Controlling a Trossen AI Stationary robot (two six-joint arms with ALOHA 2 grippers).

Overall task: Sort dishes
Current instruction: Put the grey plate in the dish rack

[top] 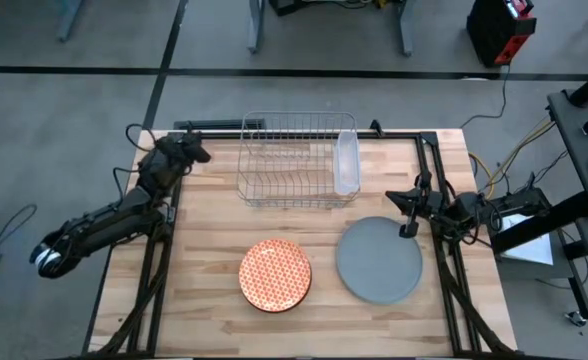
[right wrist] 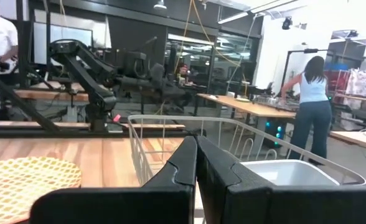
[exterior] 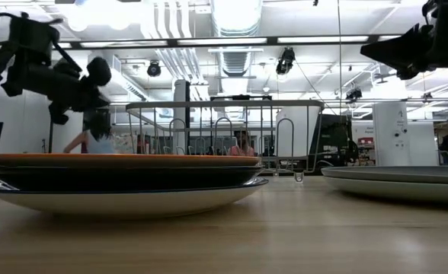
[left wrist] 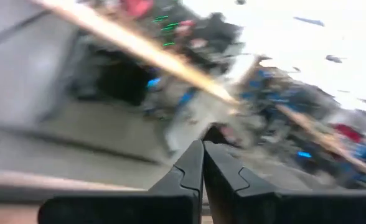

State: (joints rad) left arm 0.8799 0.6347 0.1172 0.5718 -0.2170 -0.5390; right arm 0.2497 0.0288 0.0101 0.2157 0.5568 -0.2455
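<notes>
An orange-and-white patterned plate (top: 275,274) lies flat near the table's near middle. In the low view it tops a stack (exterior: 125,179), with a dark plate and a pale one under it. A large grey plate (top: 379,260) lies flat to its right, also seen in the low view (exterior: 399,181). My left gripper (top: 199,153) hangs over the table's far left corner, shut on nothing (left wrist: 203,158). My right gripper (top: 394,198) hovers just beyond the grey plate's far rim, shut on nothing (right wrist: 195,155), pointing toward the left. The patterned plate (right wrist: 27,180) shows past its fingers.
A wire rack (top: 296,158) stands at the table's far middle, with a clear plastic tub (top: 346,162) on its right side. Bare wood lies left of the plates and along the near edge. People stand in the room beyond the table.
</notes>
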